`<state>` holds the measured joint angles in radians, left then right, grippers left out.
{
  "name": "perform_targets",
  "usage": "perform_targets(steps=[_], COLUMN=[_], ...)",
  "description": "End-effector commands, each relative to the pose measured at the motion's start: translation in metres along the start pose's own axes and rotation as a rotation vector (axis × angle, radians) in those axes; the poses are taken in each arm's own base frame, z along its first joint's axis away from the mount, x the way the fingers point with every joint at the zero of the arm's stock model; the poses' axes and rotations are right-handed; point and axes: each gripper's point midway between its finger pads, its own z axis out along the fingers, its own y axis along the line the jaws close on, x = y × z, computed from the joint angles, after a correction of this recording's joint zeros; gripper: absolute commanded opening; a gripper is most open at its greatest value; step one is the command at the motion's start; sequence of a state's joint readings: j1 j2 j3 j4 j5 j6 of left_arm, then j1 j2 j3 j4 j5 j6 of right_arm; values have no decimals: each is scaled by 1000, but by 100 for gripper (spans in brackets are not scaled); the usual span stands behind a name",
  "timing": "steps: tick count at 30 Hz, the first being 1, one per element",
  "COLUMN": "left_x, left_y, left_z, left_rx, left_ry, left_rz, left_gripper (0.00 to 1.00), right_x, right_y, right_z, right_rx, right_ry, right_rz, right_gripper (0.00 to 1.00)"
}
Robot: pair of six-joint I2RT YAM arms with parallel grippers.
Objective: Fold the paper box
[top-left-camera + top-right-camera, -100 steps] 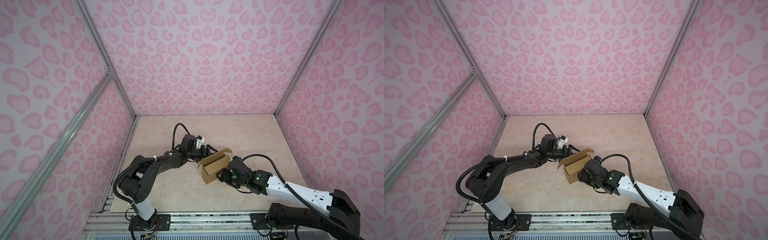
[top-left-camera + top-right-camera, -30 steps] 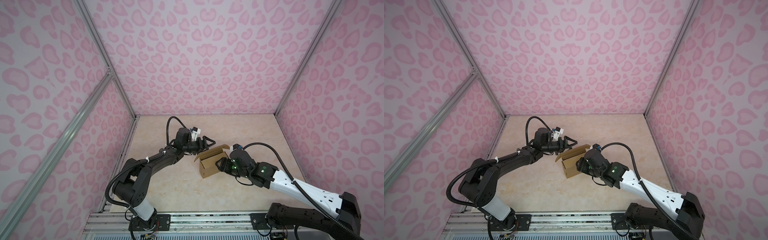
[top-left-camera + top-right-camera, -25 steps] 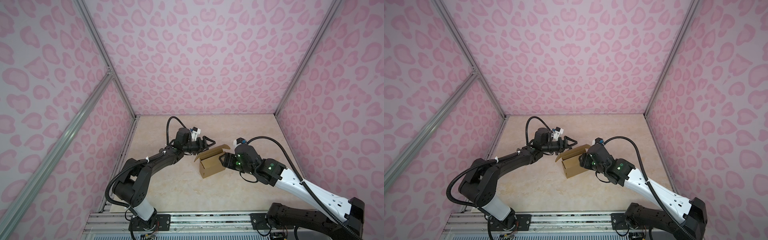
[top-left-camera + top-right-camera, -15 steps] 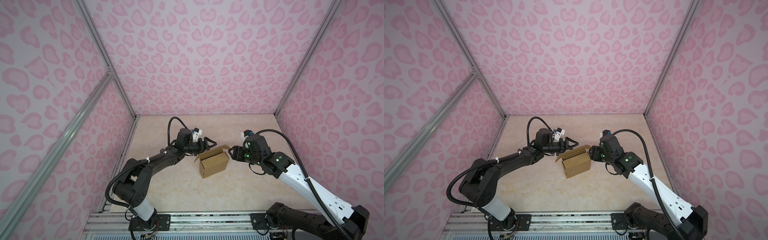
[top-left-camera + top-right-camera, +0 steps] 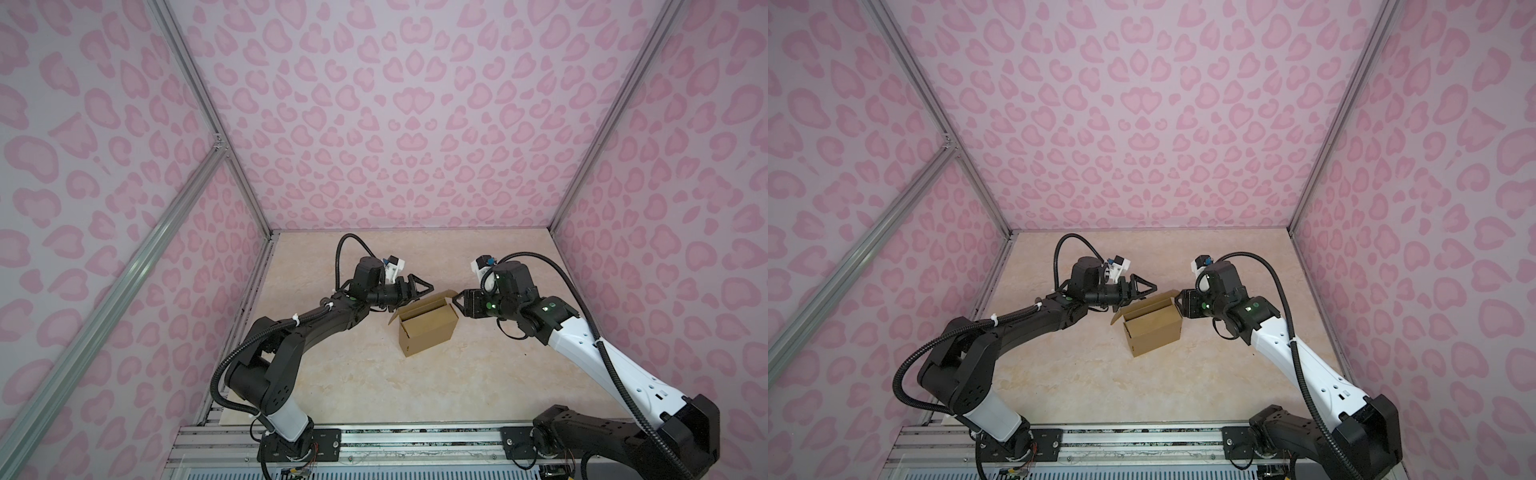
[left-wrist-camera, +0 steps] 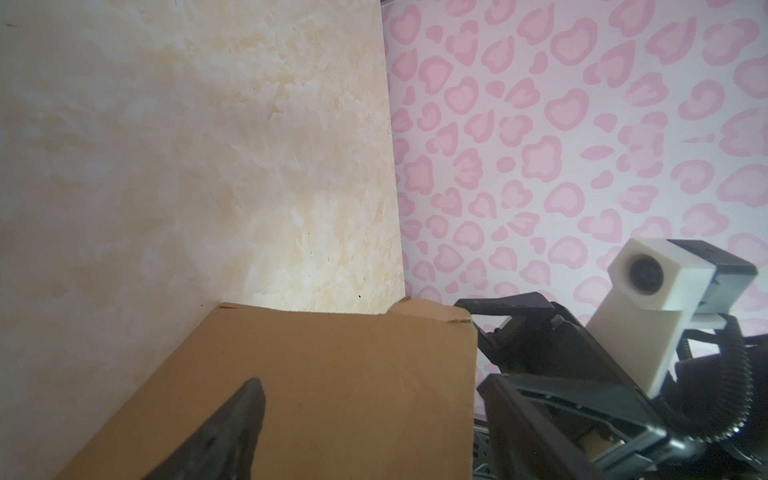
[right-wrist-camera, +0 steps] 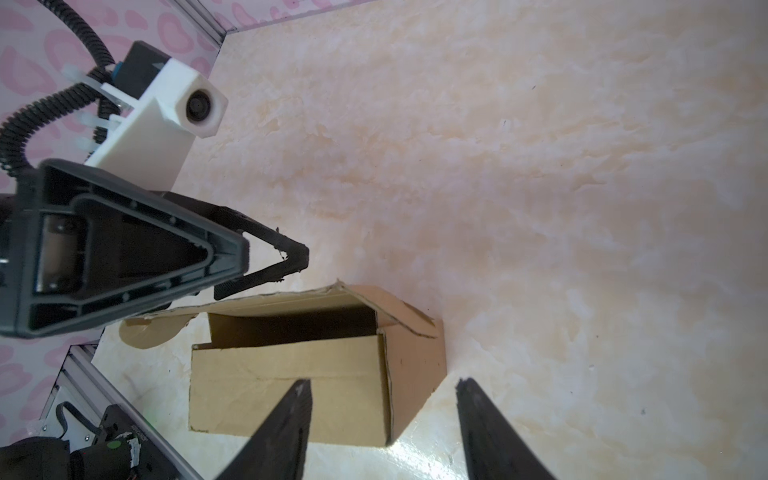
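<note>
The paper box (image 5: pixel 426 328) (image 5: pixel 1152 328) stands mid-table as a small brown carton with its top open. Its back flap is raised, and a small tab sticks out at its left end. My left gripper (image 5: pixel 419 289) (image 5: pixel 1144 291) is open at the box's back left corner, over the raised flap. In the left wrist view a cardboard panel (image 6: pixel 332 395) lies between its fingers (image 6: pixel 237 424). My right gripper (image 5: pixel 457 303) (image 7: pixel 384 392) is open just off the box's right end and holds nothing. Seen from the right wrist, the box (image 7: pixel 291 374) has a dark inside.
The cream marbled tabletop (image 5: pixel 457 374) is closed in by pink patterned walls on three sides, with aluminium posts (image 5: pixel 245 187) at the corners. A metal rail (image 5: pixel 415 440) runs along the front edge, where both arm bases are mounted.
My right gripper has come up from low against the box's front right, swung back to its right end and narrowed a little. The left arm has risen a little.
</note>
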<state>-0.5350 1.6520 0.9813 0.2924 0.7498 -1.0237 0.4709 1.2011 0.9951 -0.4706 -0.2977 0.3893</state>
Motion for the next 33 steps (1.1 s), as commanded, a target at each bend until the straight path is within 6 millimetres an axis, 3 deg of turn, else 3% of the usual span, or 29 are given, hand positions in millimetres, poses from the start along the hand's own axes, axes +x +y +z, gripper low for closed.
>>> perform_targets(steps=[1,5,23,33], left_x=[-2,1,7,11], left_y=[-12,-12,-8,-8], left_z=[-1,1,9,14], left_rx=[37,40,39,39], left_ry=[-1,7,32,43], left_rz=[32,33,27,26], left_gripper=[86,86,86,86], right_x=[-8,-11,7,15], right_y=[12,14,10,16], right_z=[3,3,16,6], right_rx=[-62,-74,-81,-80], right_ry=[-19,-37,27,35], right_rz=[-64,-81,-96,-82], right_gripper=[58,56,40,35])
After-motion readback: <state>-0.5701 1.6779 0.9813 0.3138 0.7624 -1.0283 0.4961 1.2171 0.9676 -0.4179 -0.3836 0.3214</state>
